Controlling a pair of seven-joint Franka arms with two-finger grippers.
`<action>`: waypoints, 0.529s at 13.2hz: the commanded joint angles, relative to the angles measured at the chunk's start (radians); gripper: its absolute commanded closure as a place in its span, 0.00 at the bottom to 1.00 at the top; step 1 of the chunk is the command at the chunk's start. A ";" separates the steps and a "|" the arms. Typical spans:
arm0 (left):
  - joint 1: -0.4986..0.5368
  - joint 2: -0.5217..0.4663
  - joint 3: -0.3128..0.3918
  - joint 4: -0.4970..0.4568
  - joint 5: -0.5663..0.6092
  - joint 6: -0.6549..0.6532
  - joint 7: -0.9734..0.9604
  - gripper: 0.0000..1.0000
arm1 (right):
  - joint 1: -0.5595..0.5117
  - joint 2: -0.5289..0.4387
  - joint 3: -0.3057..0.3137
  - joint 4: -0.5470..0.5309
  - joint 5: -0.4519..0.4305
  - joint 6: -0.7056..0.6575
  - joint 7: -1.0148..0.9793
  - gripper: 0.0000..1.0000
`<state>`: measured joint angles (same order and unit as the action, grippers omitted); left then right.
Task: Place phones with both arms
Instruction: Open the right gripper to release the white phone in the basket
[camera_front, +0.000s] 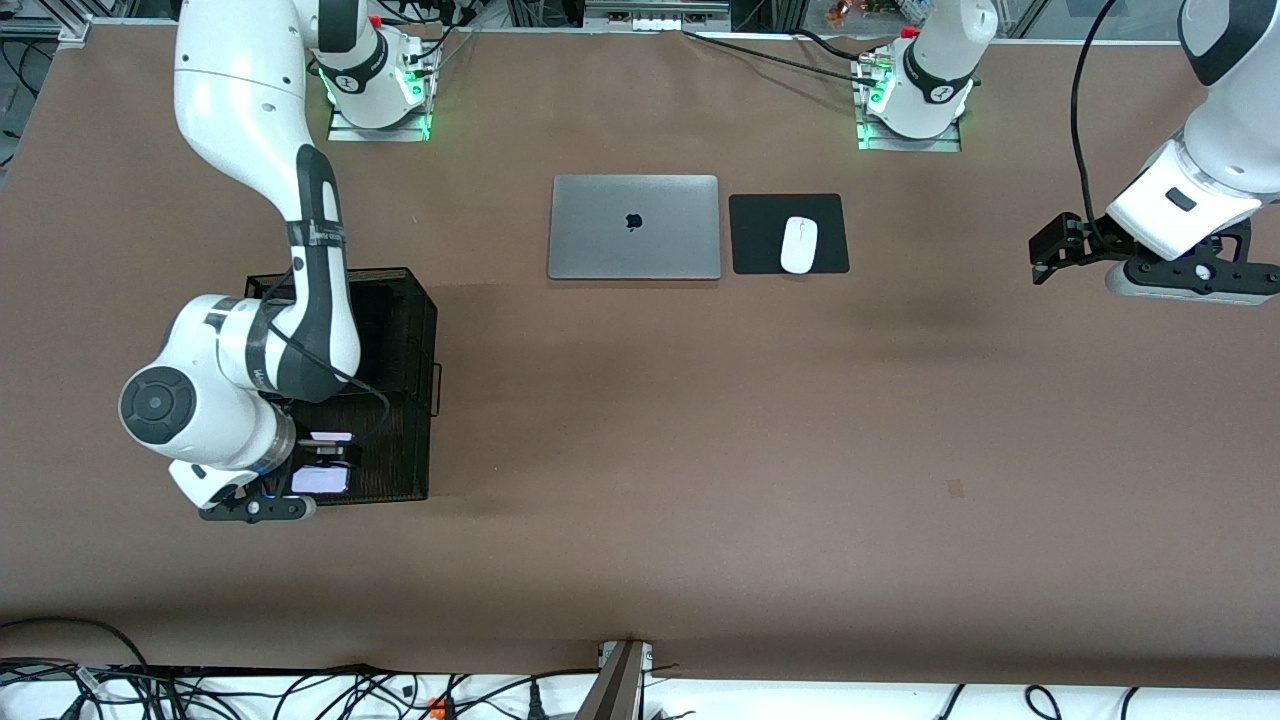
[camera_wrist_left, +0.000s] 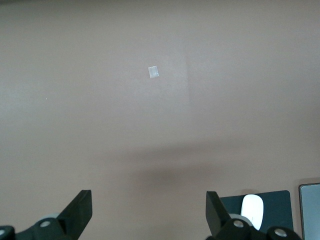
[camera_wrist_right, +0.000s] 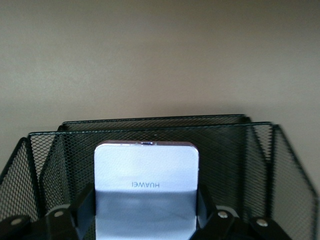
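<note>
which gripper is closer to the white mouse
Left. The left gripper hangs open over bare table toward its own end, some way from the white mouse; the right gripper holds a pale phone over the mesh basket.

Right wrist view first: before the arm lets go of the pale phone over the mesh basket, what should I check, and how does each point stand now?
1. Right gripper clamped on the small squarish pale lilac-white phone: ok.
2. Phone over the black wire-mesh basket: ok.
3. Phone seated on the basket floor: cannot tell.
4. Left gripper waiting open over bare table, away from the basket: ok.
5. Silver laptop and white computer mouse away from the basket: ok.
</note>
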<state>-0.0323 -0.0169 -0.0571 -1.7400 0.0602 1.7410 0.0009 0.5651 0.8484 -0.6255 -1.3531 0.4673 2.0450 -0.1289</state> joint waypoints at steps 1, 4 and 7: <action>0.002 0.011 -0.003 0.031 -0.016 -0.028 0.007 0.00 | -0.011 -0.008 0.021 -0.018 0.030 0.008 -0.008 0.11; 0.002 0.011 -0.003 0.031 -0.014 -0.028 0.007 0.00 | -0.013 -0.012 0.020 -0.031 0.050 0.006 -0.015 0.00; 0.002 0.012 -0.006 0.031 -0.013 -0.029 0.007 0.00 | -0.014 -0.072 -0.005 -0.011 0.045 -0.052 -0.015 0.00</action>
<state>-0.0323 -0.0167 -0.0577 -1.7389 0.0602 1.7394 0.0009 0.5604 0.8417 -0.6209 -1.3665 0.4954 2.0440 -0.1274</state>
